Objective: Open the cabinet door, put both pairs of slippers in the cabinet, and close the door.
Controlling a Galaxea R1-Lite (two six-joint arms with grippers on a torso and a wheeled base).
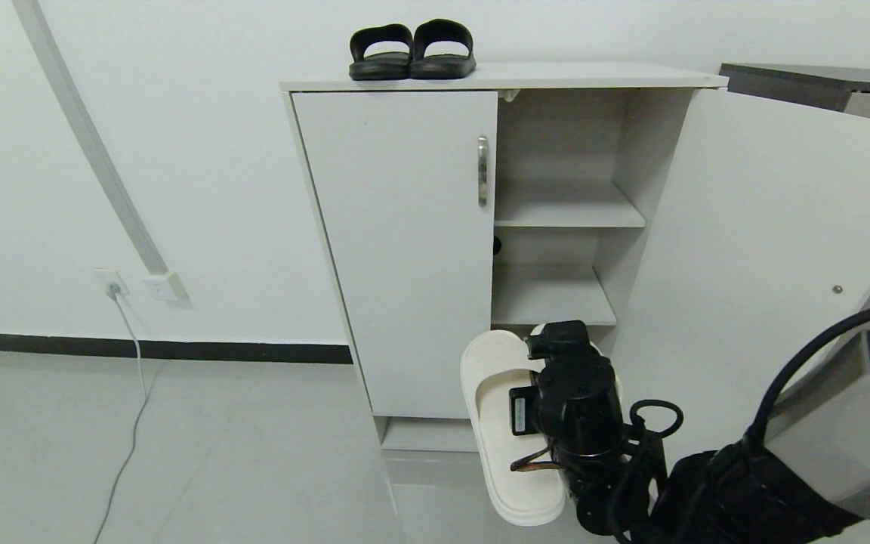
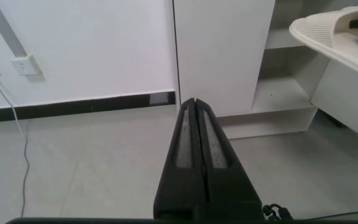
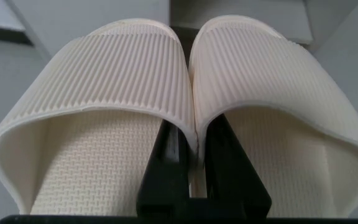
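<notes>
While the right gripper (image 3: 188, 149) is clamped on the white slippers (image 1: 497, 393), its two fingers (image 3: 166, 162) sit under the straps and pinch the touching inner edges of the pair, held side by side with toes toward the cabinet (image 1: 526, 75). Head view: the pair hangs at about 6 o'clock, low in front of the open right bay, clear of the floor (image 1: 216, 453) and just outside the cabinet. The right door (image 1: 745, 249) is swung wide open toward 3 o'clock. The left door (image 1: 397, 249) is closed, with its handle (image 1: 482, 171) on the edge next to the bay. Two shelves (image 1: 563, 215) show inside the bay. The black slippers (image 1: 412, 49) sit at 12 o'clock on the cabinet top, side by side near its left end, well apart from the white pair. The left gripper (image 2: 195, 109) has its fingers pressed together with nothing between them, and it hangs over the floor, pointing at the cabinet's base. At 9 o'clock a socket (image 1: 112, 283) on the wall (image 1: 178, 151) has a cable (image 1: 133, 423) trailing down to the floor.
</notes>
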